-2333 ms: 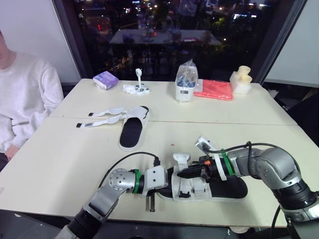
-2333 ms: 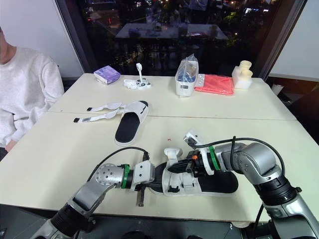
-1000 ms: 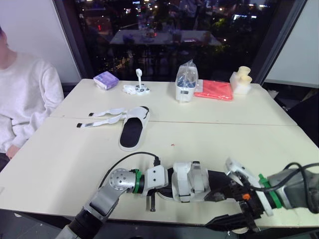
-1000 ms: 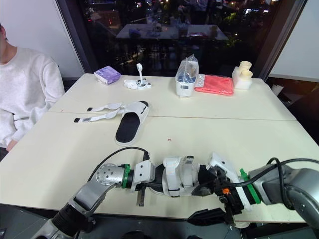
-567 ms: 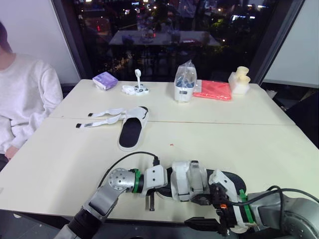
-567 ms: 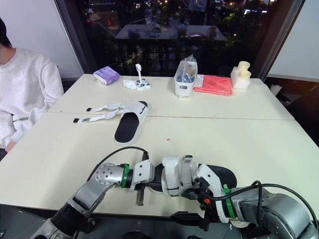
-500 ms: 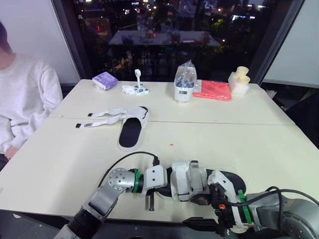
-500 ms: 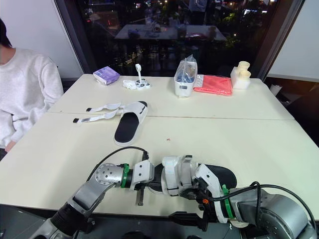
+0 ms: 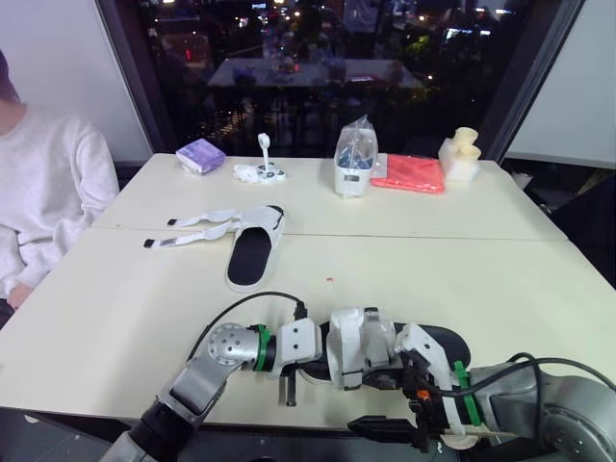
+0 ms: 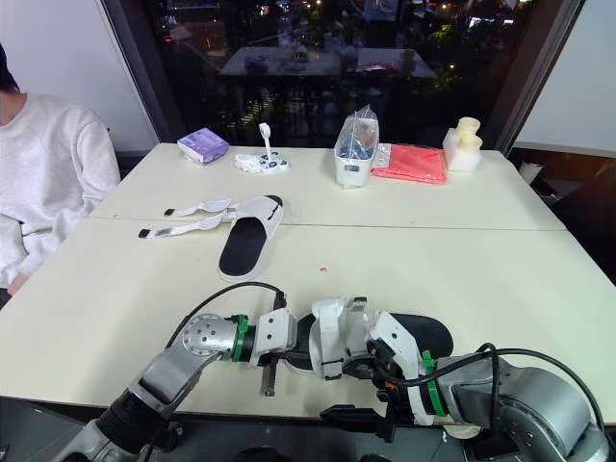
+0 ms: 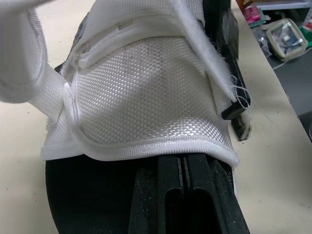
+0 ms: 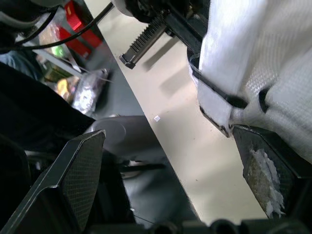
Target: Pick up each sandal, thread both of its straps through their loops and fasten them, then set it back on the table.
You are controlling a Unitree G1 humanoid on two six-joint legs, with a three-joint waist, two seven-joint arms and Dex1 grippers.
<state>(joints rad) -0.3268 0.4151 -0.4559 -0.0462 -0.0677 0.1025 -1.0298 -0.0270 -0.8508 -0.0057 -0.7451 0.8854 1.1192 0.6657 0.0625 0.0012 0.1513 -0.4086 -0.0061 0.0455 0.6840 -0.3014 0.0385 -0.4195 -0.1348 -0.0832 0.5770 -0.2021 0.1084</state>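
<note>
While the left gripper [image 11: 180, 168] lies with its fingers pressed together inside the near sandal [image 9: 358, 345], under the white upper, the right gripper [image 12: 175, 163] stands wide open, one finger beside the sandal's strapped side, the other past the table's [image 9: 452, 265] front edge. The near sandal rests by that edge. The far sandal [image 9: 252, 252] lies mid-table, its straps [image 9: 191, 227] spread loose.

The near sandal [image 9: 358, 348], black-soled with white straps folded over its middle, lies flat at the table's [image 9: 125, 318] front edge. The far sandal [image 9: 252, 252] lies mid-table, its straps spread open sideways.
</note>
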